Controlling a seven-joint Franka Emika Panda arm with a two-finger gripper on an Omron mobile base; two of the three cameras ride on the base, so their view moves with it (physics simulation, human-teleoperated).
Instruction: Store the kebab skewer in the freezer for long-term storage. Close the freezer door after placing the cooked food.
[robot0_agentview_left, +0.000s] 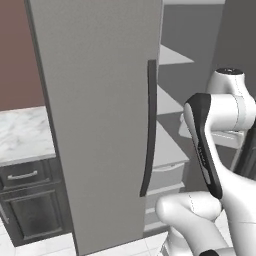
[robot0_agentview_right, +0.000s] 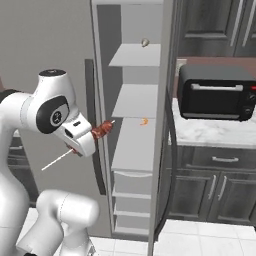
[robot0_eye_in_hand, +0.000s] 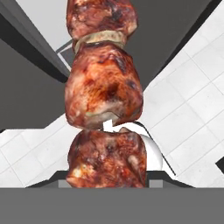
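Reddish-brown meat of the skewer (robot0_agentview_right: 101, 130) juts from my fingers (robot0_agentview_right: 89, 137), which are clamped on it in the air just outside the open freezer (robot0_agentview_right: 135, 107), level with its middle white shelf, the door (robot0_agentview_left: 100, 125) swung wide beside my arm.

Matt grey freezer door (robot0_agentview_left: 100, 125), glossy charred meat on the kebab skewer (robot0_eye_in_hand: 105, 96), veined marble counter (robot0_agentview_left: 22, 132).
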